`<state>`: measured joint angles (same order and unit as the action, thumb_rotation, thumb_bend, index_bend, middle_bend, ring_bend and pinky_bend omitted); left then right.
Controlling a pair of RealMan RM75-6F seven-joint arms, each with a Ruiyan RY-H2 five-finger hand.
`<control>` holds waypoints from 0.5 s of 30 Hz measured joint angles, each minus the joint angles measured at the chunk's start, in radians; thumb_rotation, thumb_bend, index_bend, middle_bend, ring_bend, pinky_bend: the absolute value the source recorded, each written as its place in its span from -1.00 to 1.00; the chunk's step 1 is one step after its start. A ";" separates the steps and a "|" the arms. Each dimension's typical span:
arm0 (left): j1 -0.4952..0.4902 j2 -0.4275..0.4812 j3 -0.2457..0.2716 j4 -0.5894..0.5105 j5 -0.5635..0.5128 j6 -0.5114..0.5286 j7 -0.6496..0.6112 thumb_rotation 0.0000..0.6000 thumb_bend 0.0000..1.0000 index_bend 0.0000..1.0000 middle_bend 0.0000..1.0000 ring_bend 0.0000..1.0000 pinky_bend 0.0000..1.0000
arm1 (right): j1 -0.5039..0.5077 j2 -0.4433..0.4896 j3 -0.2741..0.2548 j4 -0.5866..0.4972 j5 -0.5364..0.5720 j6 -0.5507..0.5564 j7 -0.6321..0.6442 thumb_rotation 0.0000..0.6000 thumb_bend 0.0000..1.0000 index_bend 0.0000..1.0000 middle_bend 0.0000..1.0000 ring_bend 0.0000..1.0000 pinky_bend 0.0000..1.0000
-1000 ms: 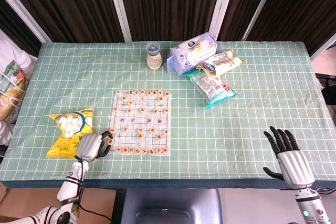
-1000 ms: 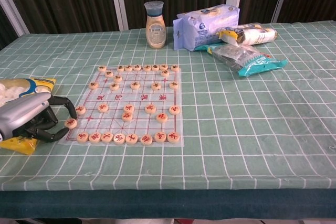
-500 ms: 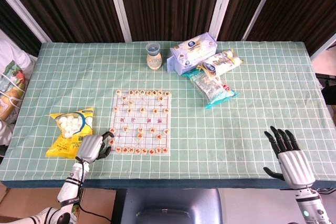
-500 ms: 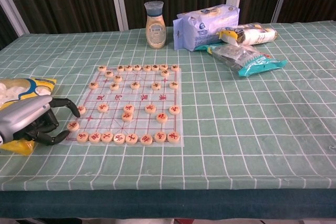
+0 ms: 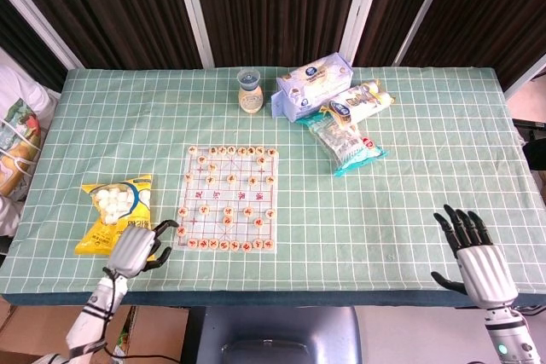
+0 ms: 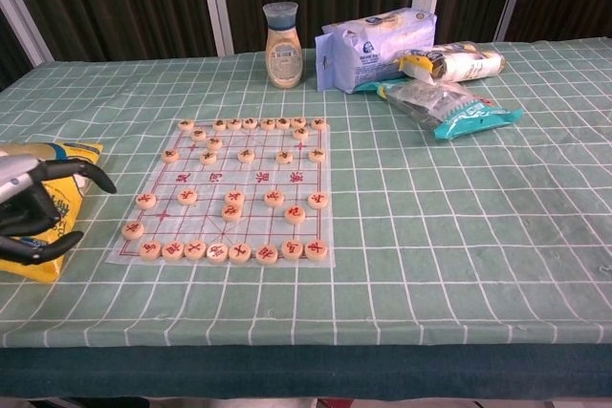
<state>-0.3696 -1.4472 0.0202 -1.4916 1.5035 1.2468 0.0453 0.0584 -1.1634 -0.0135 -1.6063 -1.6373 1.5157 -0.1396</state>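
A Chinese chess board (image 5: 229, 221) (image 6: 251, 164) lies on the green checked cloth, with several round wooden pieces on it. My left hand (image 5: 136, 245) (image 6: 33, 212) hovers just left of the board's near left corner, fingers curved and apart, holding nothing. It overlaps the yellow snack bag (image 5: 109, 202) (image 6: 72, 152). The nearest piece (image 6: 133, 229) sits at the board's left edge, a short gap from the fingertips. My right hand (image 5: 478, 253) is at the table's near right edge, palm down with fingers spread and nothing in it. The chest view does not show it.
At the back stand a small bottle (image 5: 249, 91) (image 6: 283, 32) and a blue-white package (image 5: 311, 84) (image 6: 373, 35). A rolled packet (image 5: 363, 101) (image 6: 454, 64) and a teal packet (image 5: 345, 142) (image 6: 449, 107) lie beside them.
My left hand has let go of the piece at the board's left edge and drawn back to the left and toward the table edge, fingers opening. The right hand has barely shifted.
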 measured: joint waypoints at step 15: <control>0.237 0.231 0.128 0.130 0.299 0.707 -0.426 1.00 -0.19 -1.00 -1.00 -1.00 -0.97 | -0.025 0.009 0.001 -0.008 -0.026 0.050 -0.011 1.00 -0.59 -1.00 -1.00 -1.00 -1.00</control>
<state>-0.1328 -1.2162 0.1478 -1.3612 1.8020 1.9536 -0.3803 0.0331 -1.1543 -0.0129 -1.6147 -1.6635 1.5662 -0.1509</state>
